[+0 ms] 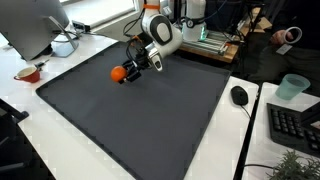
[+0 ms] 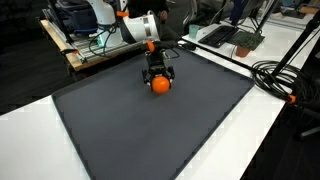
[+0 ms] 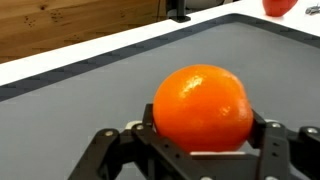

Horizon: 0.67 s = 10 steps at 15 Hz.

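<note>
As the claw (image 2: 160, 83) clasps it, the orange (image 3: 200, 105) gleams.

Orange (image 3: 201, 107) glossy, dimpled peel; mat (image 3: 90, 100) matt grey; end effector (image 3: 190, 150) black plastic.

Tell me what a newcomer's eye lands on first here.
The bright orange, clamped between the fingers of the gripper, stands out at once. It is well inside the edges of a big dark grey mat that covers most of the white table in both exterior views.
</note>
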### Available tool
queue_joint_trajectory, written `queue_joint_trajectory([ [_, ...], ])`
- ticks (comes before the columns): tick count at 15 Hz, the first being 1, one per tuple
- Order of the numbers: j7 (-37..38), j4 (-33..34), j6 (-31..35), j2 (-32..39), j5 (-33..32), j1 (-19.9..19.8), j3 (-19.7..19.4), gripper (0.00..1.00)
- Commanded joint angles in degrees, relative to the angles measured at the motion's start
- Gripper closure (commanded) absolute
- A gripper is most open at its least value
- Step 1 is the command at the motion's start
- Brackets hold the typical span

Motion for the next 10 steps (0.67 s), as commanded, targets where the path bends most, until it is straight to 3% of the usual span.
queue_joint_trajectory([
  [1,-1.26,-1.31,-0.35,-1.31,0.00,-0.07,0.11,0.44],
  [10,-2.28,0.50,1.74,1.77,0.02,-0.70,-0.01,0.44],
])
